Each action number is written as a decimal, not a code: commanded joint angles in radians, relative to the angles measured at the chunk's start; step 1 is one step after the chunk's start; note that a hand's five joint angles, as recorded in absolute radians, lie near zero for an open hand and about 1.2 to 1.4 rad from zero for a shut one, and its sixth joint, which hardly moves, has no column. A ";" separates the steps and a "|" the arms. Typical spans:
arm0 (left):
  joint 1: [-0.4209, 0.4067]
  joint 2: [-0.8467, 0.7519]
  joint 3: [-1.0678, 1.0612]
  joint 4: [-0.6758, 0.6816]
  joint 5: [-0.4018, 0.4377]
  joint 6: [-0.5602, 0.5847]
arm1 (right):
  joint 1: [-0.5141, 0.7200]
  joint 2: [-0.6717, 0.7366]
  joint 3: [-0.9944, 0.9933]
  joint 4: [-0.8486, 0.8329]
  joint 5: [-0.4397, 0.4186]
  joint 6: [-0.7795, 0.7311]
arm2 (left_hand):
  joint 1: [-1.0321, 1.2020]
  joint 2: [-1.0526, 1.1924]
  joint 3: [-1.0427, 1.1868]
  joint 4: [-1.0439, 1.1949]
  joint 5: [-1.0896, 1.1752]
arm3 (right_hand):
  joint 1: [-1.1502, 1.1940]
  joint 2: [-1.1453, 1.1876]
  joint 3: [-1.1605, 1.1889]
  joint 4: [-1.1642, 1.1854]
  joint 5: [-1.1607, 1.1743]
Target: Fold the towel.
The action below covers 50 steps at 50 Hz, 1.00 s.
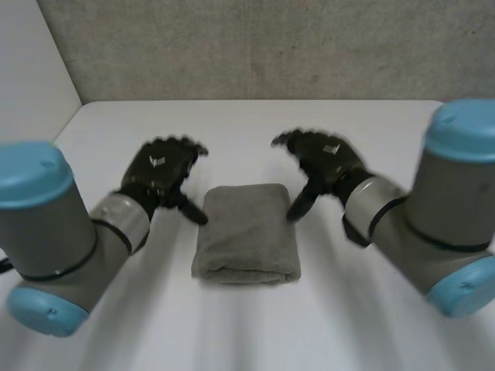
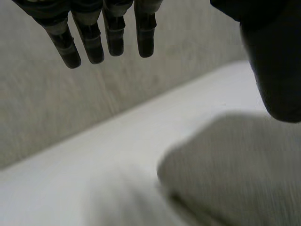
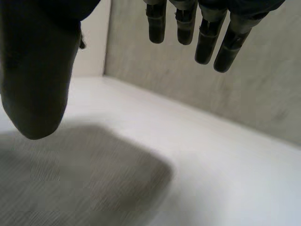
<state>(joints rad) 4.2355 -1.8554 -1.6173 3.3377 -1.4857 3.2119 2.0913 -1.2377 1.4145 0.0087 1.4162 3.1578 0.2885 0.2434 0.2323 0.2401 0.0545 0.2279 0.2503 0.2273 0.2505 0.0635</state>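
The towel (image 1: 246, 232) lay folded at the middle of the table (image 1: 232, 124); it looked soft, light (probably floppy), best pinched at a corner. The left hand (image 1: 158, 174) and right hand (image 1: 325, 162) flanked it, fingers apart, empty.

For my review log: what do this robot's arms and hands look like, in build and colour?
The left arm and right arm are thick grey cylinders with light-blue round caps and thin black seams. A silver-grey cuff joins each to its black hand, the left hand and right hand, with segmented fingers.
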 commanded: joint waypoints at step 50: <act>0.054 0.076 0.240 -0.252 -0.076 -0.207 | -0.120 -0.091 -0.089 0.149 0.115 -0.107 | -0.107 -0.062 -0.058 -0.066 -0.048 | -0.053 -0.076 -0.053 -0.076 -0.064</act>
<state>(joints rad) 4.2890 -1.7745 -1.3530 3.0567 -1.5648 3.0104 1.9641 -1.3653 1.3159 0.1545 1.5817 3.0491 0.2850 0.2427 0.2323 0.2401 0.0544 0.2259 0.2502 0.2273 0.2505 0.0635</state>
